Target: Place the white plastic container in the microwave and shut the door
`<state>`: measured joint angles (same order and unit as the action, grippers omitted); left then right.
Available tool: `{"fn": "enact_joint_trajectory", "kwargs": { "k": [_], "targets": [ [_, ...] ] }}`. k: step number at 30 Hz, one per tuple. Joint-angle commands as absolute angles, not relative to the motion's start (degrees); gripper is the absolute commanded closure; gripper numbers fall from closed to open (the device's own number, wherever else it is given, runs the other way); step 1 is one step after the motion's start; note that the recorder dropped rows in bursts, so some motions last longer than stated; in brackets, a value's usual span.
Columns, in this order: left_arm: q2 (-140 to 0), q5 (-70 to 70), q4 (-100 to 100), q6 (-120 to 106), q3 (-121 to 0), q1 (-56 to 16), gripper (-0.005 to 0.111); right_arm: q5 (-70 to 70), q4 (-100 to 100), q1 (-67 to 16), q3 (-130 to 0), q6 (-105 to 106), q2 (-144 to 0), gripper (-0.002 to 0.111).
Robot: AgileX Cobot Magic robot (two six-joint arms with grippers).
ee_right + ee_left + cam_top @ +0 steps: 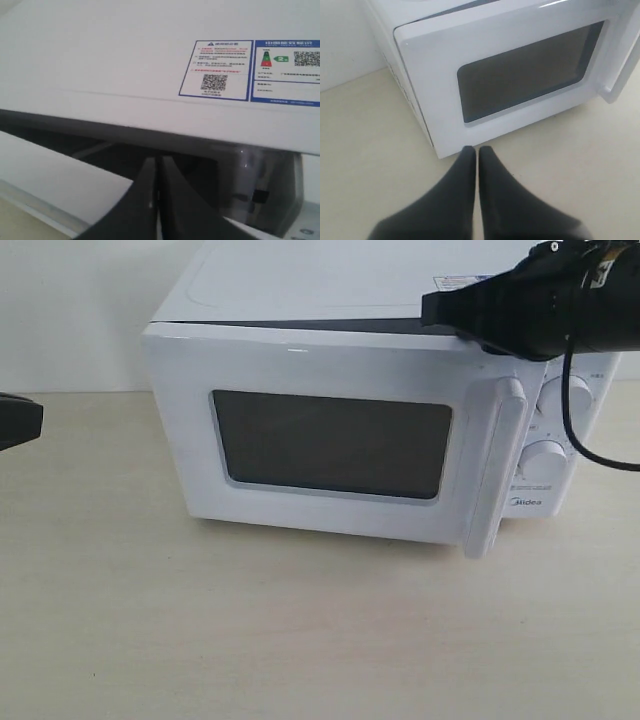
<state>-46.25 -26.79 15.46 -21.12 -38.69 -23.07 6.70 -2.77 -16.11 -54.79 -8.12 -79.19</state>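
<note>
The microwave point(300, 280) stands on the pale counter point(250, 640) with its front turned a little to one side. Its door point(300, 370) is swung almost to, but not latched; a dark slit runs along the top edge between door and body, and the right wrist view looks straight into that gap, where only the shadowed inside shows. The window point(330, 445) in the door is dark and I can make out nothing through it; so the white plastic container is not visible from any view, and I cannot tell whether it sits inside. The vertical handle point(495, 470) stands proud at the door's free edge, just beside the two round dials point(565, 398).

The right tool point(156, 162) hangs at the top front corner of the oven, above the handle end of the door; its two black fingers point(172, 200) are pressed together with nothing between them, pointing into the slit just below the blue-bordered stickers point(216, 70) on the lid. Whether it touches the door I cannot say.

The left tool point(472, 152) is high over the counter, off the hinge-side corner of the oven and apart from it; it too is clenched, fingers flat against each other, empty.
</note>
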Motion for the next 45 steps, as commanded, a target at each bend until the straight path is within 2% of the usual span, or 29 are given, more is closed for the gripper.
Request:
{"fn": "enact_joint_trajectory", "kwargs": {
  "k": [1,8,14,22,33,45],
  "targets": [
    [-45.9,-26.5,15.6,-20.5,-38.5,-22.9,0.102,10.1,-1.9,-18.4,-54.6,-5.3,-74.1,0.109],
    [-45.9,-26.5,15.6,-20.5,-38.5,-22.9,0.102,15.0,-2.1,-20.5,-54.6,-6.1,-64.4,0.109],
    [-45.9,-26.4,15.6,-20.5,-38.5,-22.9,0.102,22.0,-2.2,-20.9,-53.3,-6.1,-64.5,0.109],
    [-45.9,-26.3,15.9,-20.3,-38.5,-22.9,0.102,12.7,-2.1,-26.4,-45.1,-8.6,-64.7,0.109],
    [-45.9,-26.6,17.8,-20.3,-38.5,-22.9,0.102,7.3,-0.8,-22.9,-44.8,-8.9,-73.4,0.109],
    [-45.9,-27.1,17.7,-20.3,-38.5,-22.9,0.102,5.1,-0.4,-19.7,-47.1,-9.7,-75.0,0.109]
  ]
}}
